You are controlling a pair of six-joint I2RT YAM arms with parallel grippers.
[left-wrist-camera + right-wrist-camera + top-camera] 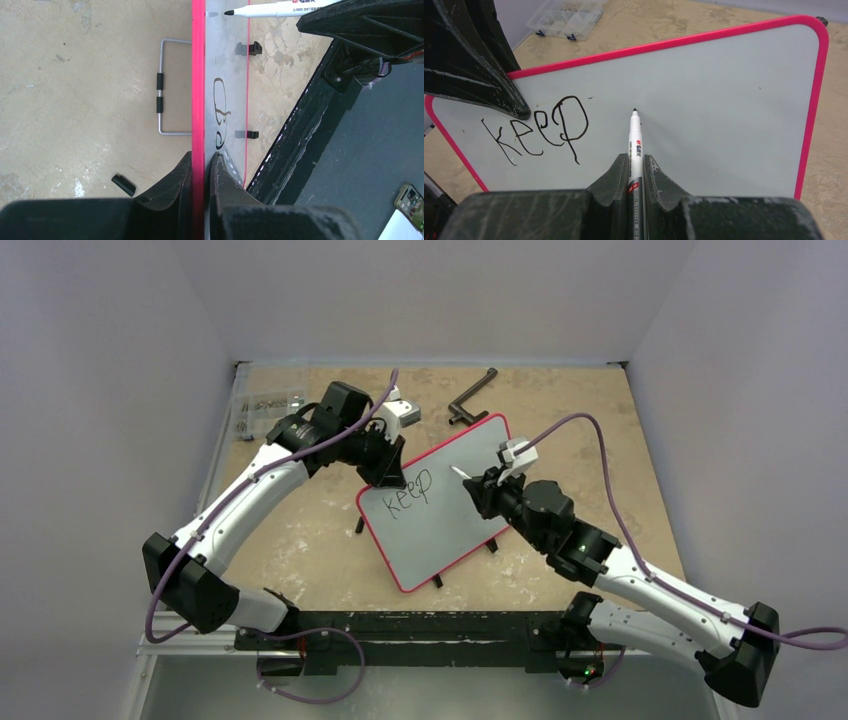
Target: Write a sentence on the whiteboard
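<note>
The whiteboard (pixel 450 530) stands tilted at mid-table, pale grey with a red rim (pixel 198 75). My left gripper (pixel 385 475) (pixel 202 156) is shut on the board's upper-left rim, one finger on each face. Of the sentence, only the black word "keep" (pixel 408 492) (pixel 541 130) shows, near the left gripper. My right gripper (pixel 478 483) (pixel 635 157) is shut on a white marker (pixel 635 135) (pixel 280 7). Its uncapped black tip points at the board (pixel 724 100) just right of "keep". In the left wrist view it hovers a hair off the surface.
A clear parts box (pixel 265 405) (pixel 566 17) sits at the far left, and a black crank handle (pixel 470 400) lies behind the board. A wire stand (pixel 165 107) and a small black cap (pixel 123 184) lie on the table behind the board. Walls close in on three sides.
</note>
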